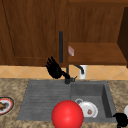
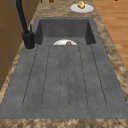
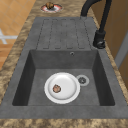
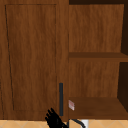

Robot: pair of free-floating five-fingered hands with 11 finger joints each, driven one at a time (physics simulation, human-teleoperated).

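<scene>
While the tall brown wooden cabinet door (image 4: 32, 57) stands shut above the grey stone sink (image 1: 42, 100), the left hand (image 1: 53, 68) hovers spread wide and empty, just left of the door's slim dark vertical handle (image 1: 60, 47). I judge this a reach; gripping calls for a short rightward move and curling round the bar. The black faucet (image 1: 67, 79) crowds close below, a glossy red ball (image 1: 67, 114) sits at the front edge, and the right hand (image 1: 121, 119) hangs low right.

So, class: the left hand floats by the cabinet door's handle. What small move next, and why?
Probably ease the left hand right toward the dark vertical handle: its fingers are spread open, just below and left of the handle, and the cabinet door is closed.
</scene>
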